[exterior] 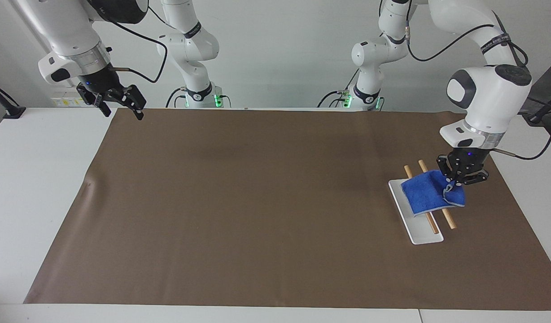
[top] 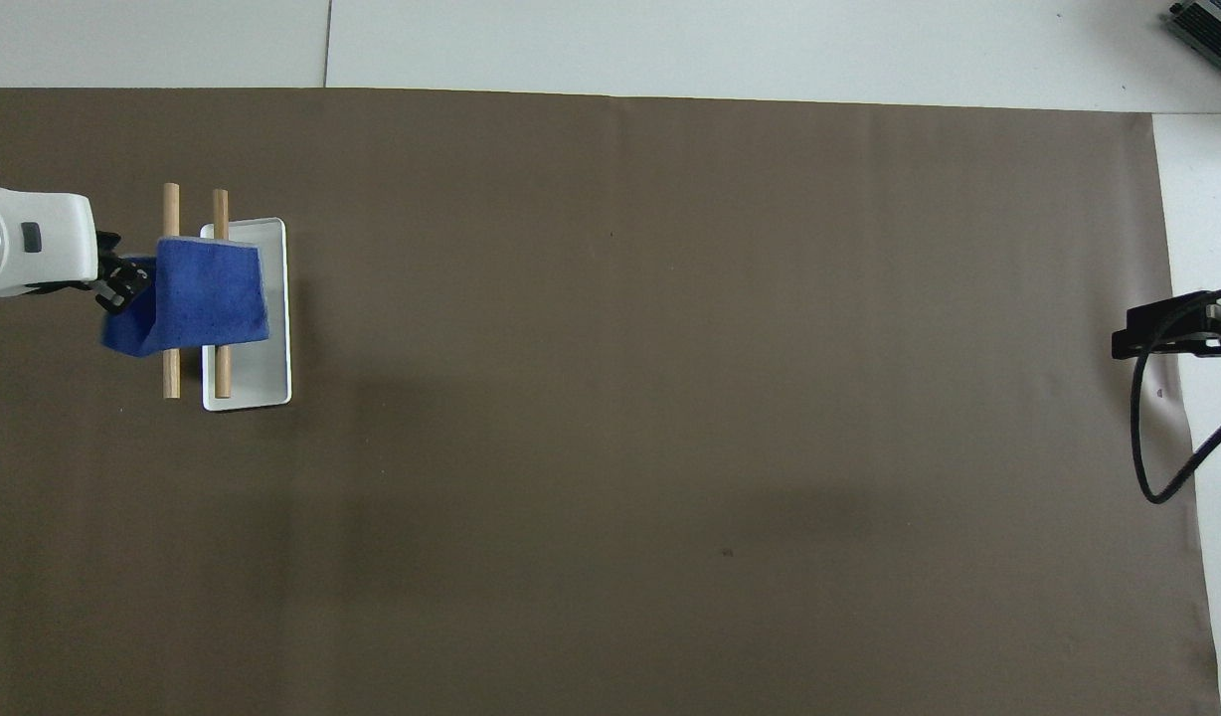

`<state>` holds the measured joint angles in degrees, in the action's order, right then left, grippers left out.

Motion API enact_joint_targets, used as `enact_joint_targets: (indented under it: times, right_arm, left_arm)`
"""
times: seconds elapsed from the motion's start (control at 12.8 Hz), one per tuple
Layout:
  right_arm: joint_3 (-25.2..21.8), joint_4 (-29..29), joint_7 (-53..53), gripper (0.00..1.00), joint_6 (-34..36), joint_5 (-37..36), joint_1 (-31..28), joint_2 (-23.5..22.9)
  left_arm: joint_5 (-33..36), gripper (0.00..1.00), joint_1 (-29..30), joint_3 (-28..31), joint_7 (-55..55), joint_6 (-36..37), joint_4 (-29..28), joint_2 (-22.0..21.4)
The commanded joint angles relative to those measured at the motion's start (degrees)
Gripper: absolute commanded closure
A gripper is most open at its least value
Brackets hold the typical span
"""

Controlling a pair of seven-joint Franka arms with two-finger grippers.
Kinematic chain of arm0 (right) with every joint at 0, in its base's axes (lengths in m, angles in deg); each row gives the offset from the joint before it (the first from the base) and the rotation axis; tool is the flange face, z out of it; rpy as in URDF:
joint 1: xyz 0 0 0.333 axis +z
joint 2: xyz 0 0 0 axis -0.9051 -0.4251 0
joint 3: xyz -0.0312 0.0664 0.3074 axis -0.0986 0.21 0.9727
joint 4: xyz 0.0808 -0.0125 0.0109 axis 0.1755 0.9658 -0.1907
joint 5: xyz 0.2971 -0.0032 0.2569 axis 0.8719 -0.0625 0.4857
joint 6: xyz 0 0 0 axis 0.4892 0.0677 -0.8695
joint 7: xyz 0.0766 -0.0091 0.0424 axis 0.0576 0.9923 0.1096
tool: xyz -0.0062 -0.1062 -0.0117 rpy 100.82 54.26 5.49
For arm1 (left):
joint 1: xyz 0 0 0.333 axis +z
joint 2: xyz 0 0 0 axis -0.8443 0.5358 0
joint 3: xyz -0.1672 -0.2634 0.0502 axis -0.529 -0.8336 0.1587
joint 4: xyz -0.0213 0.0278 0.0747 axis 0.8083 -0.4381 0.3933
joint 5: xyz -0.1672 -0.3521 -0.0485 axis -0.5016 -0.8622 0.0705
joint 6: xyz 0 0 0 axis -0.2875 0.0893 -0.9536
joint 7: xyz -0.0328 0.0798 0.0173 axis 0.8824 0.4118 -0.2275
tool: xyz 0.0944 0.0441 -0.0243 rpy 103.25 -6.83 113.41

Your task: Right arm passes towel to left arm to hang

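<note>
Blue terry-cloth towel [exterior: 426, 195], one in number, rectangular with a pale stitched edge, lies draped across two round wooden rods [exterior: 450, 222] toward the left arm's end of the tabletop [exterior: 33, 179]. One flat white rectangular tray [exterior: 426, 235] rests on the single brown mat [exterior: 257, 202] that covers most of the white tabletop. In the overhead view one rod runs lengthwise over the tray, while the second runs parallel just beside the tray's long edge, off it and toward the left arm's end. The tray holds nothing else that can be seen. The towel covers the middle of both rods and part of the tray, and one edge of the cloth hangs past the outer rod, so that both ends of each rod show bare.

Two white multi-jointed arms are present, each with one black two-finger hand. The left arm [exterior: 486, 98] bends down to the rods, and the left hand [exterior: 455, 181] sits at the towel's hanging edge, over the mat beside the outer rod; whether its fingers grip the cloth or stand apart cannot be told. The right arm [exterior: 69, 31] waits at its own end of the tabletop, the right hand [exterior: 124, 112] raised over the mat's edge with its fingers apart and holding nothing
</note>
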<state>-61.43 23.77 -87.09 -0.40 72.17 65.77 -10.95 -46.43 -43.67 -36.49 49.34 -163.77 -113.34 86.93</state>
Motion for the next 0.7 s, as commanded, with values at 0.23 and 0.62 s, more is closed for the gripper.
enact_joint_targets:
  times: [0.23, 0.62]
  right_arm:
    - [0.3, 1.7, 0.0, 0.00, -0.2, 0.1, -0.1, 1.5]
    - [0.0, 1.7, -0.2, 0.00, 0.0, 0.1, -0.1, 1.5]
  left_arm:
    - [1.3, 0.51, -0.7, -0.2, -4.1, 1.1, 0.0, -0.3]
    - [1.1, 0.51, -0.7, -0.5, -21.3, 0.4, 0.1, -0.2]
